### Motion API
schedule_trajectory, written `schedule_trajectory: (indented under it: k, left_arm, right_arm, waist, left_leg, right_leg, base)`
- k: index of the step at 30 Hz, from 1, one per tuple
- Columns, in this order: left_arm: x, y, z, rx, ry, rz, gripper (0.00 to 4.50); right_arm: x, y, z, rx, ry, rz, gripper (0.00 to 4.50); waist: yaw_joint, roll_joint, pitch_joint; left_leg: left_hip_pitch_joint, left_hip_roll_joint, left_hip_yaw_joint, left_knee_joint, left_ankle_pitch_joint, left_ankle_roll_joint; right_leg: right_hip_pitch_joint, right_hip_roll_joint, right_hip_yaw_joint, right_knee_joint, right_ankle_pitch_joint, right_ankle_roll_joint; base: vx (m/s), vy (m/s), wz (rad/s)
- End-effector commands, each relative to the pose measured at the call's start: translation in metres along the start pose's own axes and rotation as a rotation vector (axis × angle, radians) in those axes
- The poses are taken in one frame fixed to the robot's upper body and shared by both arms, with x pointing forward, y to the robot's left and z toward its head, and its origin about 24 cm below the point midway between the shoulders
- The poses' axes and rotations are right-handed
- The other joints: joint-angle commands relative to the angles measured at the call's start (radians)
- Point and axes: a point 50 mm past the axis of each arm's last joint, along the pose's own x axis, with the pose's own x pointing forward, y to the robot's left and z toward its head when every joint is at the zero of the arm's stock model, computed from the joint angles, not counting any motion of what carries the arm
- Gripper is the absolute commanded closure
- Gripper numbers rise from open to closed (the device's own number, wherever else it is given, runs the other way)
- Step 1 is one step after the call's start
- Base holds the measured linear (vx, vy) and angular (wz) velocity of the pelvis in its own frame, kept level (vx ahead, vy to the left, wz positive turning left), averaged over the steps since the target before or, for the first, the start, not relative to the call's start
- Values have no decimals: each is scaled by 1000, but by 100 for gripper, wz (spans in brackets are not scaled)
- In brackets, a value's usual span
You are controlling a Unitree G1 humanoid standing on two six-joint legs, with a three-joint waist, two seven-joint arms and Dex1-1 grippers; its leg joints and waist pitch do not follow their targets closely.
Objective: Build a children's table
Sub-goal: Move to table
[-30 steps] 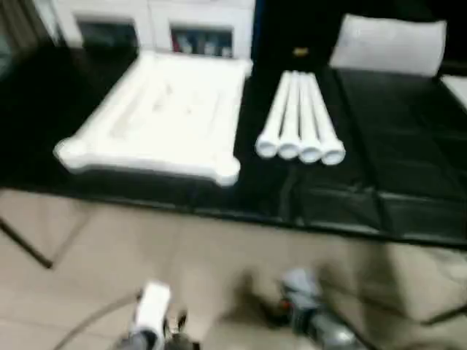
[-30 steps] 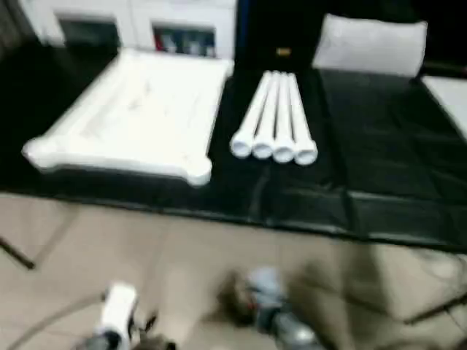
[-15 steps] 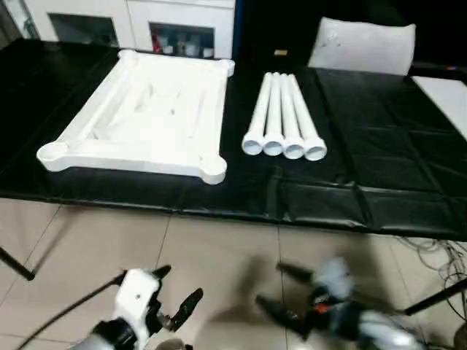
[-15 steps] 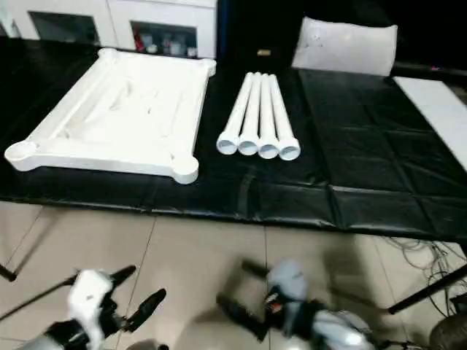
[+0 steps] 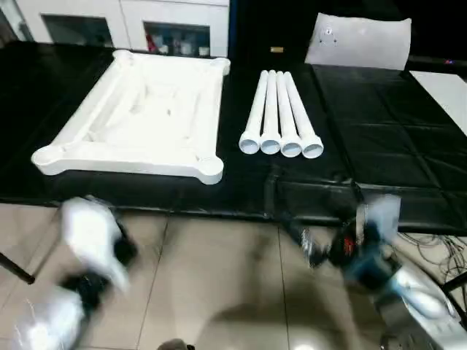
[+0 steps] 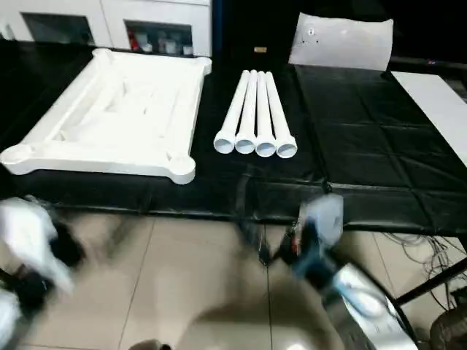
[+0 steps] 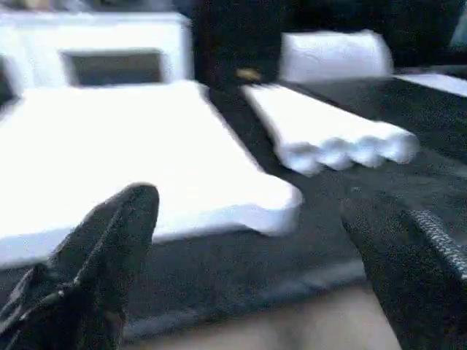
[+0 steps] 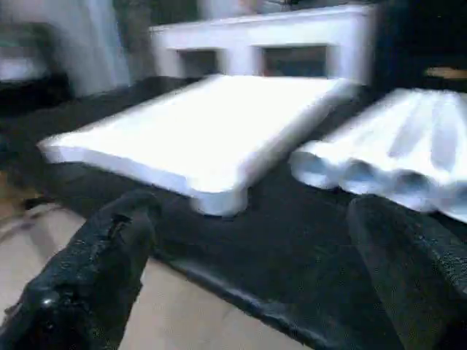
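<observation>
Hanging over the tiled floor (image 5: 211,277) in front of the work table (image 5: 379,138), both of the robot's arms are blurred in the head views, and neither gripper holds anything. The left gripper (image 7: 248,240) has its two black fingers (image 7: 109,248) spread wide, with open air between them. The right gripper (image 8: 248,255) stands just as wide, its fingers (image 8: 102,255) well apart and empty. Both sit short of the table's near edge, touching nothing.

Beyond them, on the black cover, the white tabletop (image 5: 139,117) lies flat with its ribbed underside facing up, a round socket showing at each corner. It sits on the robot's left half of the table, its near short side close to the table edge. Just to its right, with a strip of black cover between, the four white legs (image 5: 279,113) lie side by side, touching one another, their open wider ends pointing toward the robot and their narrow ends pointing away.

Further back on the right, a white cushion-like thing (image 5: 361,40) stands at the far side of the table. Behind the tabletop is a white cabinet (image 5: 124,18) with glass doors. At the right edge, a pale flat sheet (image 5: 449,84) rests on the cover, and cables (image 5: 438,248) trail on the floor below.
</observation>
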Motion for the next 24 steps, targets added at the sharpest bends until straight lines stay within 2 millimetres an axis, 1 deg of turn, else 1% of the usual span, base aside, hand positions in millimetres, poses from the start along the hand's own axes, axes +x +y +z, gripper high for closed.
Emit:
schedule_trajectory:
  k: [1,2,3,4,5,6,7,8,9,10,11,12,13,14,15,16,17,18,19,20,21,22,23,24]
  left_arm:
    - [11,11,0,-2,26,98,8]
    - [12,11,0,-5,26,99,8]
    - [19,10,0,-20,30,99,8]
    - [27,4,0,-35,28,84,8]
    - [29,1,1,-38,26,75,8]
    - [30,-5,0,-53,29,73,8]
    - [30,-12,-2,-61,42,72,8]
    - [30,-14,-3,-64,52,70,8]
    - [28,-18,-5,-63,74,66,8]
    - [28,-19,-5,-60,79,67,8]
    - [28,-21,-5,-58,88,69,8]
    - [26,-22,-7,-71,110,75,8]
    - [26,-22,-7,-71,110,75,8]
    - [26,-22,-9,-72,126,85,8]
    - [24,-23,-9,-60,120,79,8]
    - [23,-23,-8,-33,103,76,8]
    - [23,-23,-7,-26,98,76,8]
    - [25,-21,-7,-10,93,92,8]
    - [25,-20,-7,-4,98,108,8]
    - [26,-17,-7,-1,102,120,8]
    - [26,-16,-6,-17,102,127,8]
    - [26,-15,-5,-29,102,129,8]
    - [26,-16,-3,-34,98,124,8]
    - [26,-16,-3,-35,97,123,8]
  right_arm:
    - [3,-7,5,-19,-11,-130,0]
    - [4,-7,5,-19,-11,-140,0]
    - [8,-11,4,-21,-11,-201,0]
    - [13,-13,1,-32,-1,-253,0]
    - [15,-12,0,-41,4,-262,0]
    - [17,-11,-1,-56,17,-267,0]
    - [19,-10,-2,-74,28,-278,0]
    - [19,-10,-2,-73,29,-284,0]
    - [20,-10,-1,-68,32,-303,0]
    - [20,-10,0,-66,34,-313,0]
    - [20,-11,0,-71,44,-328,0]
    - [21,-11,-1,-66,64,-332,0]
    - [21,-11,-1,-66,64,-332,0]
    - [21,-9,-3,-42,82,-327,0]
    - [24,-6,-4,-28,88,-305,0]
    - [30,0,-6,-45,91,-262,0]
    - [31,1,-6,-54,90,-252,0]
    - [36,4,-8,-77,92,-223,0]
    - [38,5,-10,-88,98,-212,0]
    - [40,6,-12,-92,103,-206,0]
    - [41,8,-13,-83,108,-192,0]
    - [42,9,-13,-76,111,-183,0]
    - [43,10,-12,-63,107,-166,0]
    - [43,10,-12,-62,106,-164,0]
  waist:
    - [-4,15,-32]
    - [-2,11,-35]
    - [1,11,-37]
    - [6,15,-46]
    - [7,11,-50]
    - [14,9,-53]
    - [28,4,-63]
    - [28,10,-64]
    - [15,28,-70]
    - [1,47,-80]
    - [-37,60,-77]
    - [-32,63,-76]
    - [-13,50,-68]
    - [-14,41,-63]
    - [-17,19,-61]
    - [-16,13,-55]
    - [-14,7,-50]
    - [-14,9,-47]
    - [-16,5,-43]
    - [-19,5,-29]
    - [-24,1,-21]
    - [-27,2,-15]
    - [-22,-16,-4]
    - [-4,25,-7]
  left_leg:
    - [33,46,-37,-92,-306,-100]
    - [18,39,-33,-90,-284,-81]
    - [5,33,-26,-81,-215,-30]
    - [1,29,-23,-68,-170,6]
    - [-19,24,-27,-39,-109,88]
    - [-32,27,-38,-14,-93,132]
    - [-78,47,-85,66,-63,202]
    - [-86,53,-99,53,-37,210]
    - [-57,40,-93,-19,67,252]
    - [-4,36,-93,-32,163,299]
    - [72,57,-127,-24,382,409]
    - [60,70,-137,-29,452,421]
    - [11,88,-104,-63,364,269]
    - [5,77,-97,-74,251,203]
    - [6,57,-86,-70,122,141]
    - [5,19,-67,-60,-145,18]
    - [1,19,-71,-66,-298,-46]
    - [4,22,-73,-70,-348,-64]
    - [10,24,-79,-76,-443,-96]
    - [22,23,-85,-80,-592,-118]
    - [35,20,-94,-77,-703,-123]
    - [48,18,-96,-73,-761,-123]
    - [-27,-18,-124,-100,-798,-86]
    - [-96,-50,-92,-170,-826,-76]
  right_leg:
    - [-15,-63,55,-80,-94,-89]
    - [-5,-75,60,-88,-115,-83]
    - [3,-88,70,-94,-72,-86]
    - [9,-104,78,-95,-30,-96]
    - [19,-144,98,-108,27,-113]
    - [29,-183,115,-120,33,-115]
    - [52,-277,172,-131,62,-130]
    - [54,-259,157,-119,105,-148]
    - [32,-127,77,-68,188,-178]
    - [1,-37,33,-16,202,-174]
    - [-88,28,5,53,62,-117]
    - [-84,19,6,61,20,-74]
    - [-63,-1,19,47,45,-26]
    - [-51,-10,25,32,46,-27]
    - [-43,-24,36,3,52,-34]
    - [-42,-59,58,-43,-5,-71]
    - [-33,-85,70,-63,-102,-89]
    - [-37,-88,74,-71,-145,-85]
    - [-44,-88,75,-82,-243,-73]
    - [-52,-90,74,-99,-418,-48]
    - [-53,-93,68,-117,-587,-28]
    - [-56,-91,58,-130,-666,-21]
    - [13,-107,-1,-141,-771,-2]
    - [98,-56,-30,-38,-700,-19]
  base:
    - [-58,0,-4]
    - [0,0,0]
    - [0,0,0]
    - [0,0,0]
    - [0,0,0]
    - [8,103,-7]
    - [8,103,-7]
    - [29,155,-12]
    - [75,191,-4]
    - [75,191,-4]
    - [59,182,5]
    - [-14,134,7]
    - [-14,134,7]
    - [-47,93,8]
    - [-76,43,-4]
    - [-76,43,-4]
    - [-94,-6,-7]
    - [-104,-22,-5]
    - [-104,-22,-5]
    - [-94,-20,-7]
    - [-71,-10,-10]
    - [-71,-10,-10]
    - [0,0,0]
    - [-59,16,38]
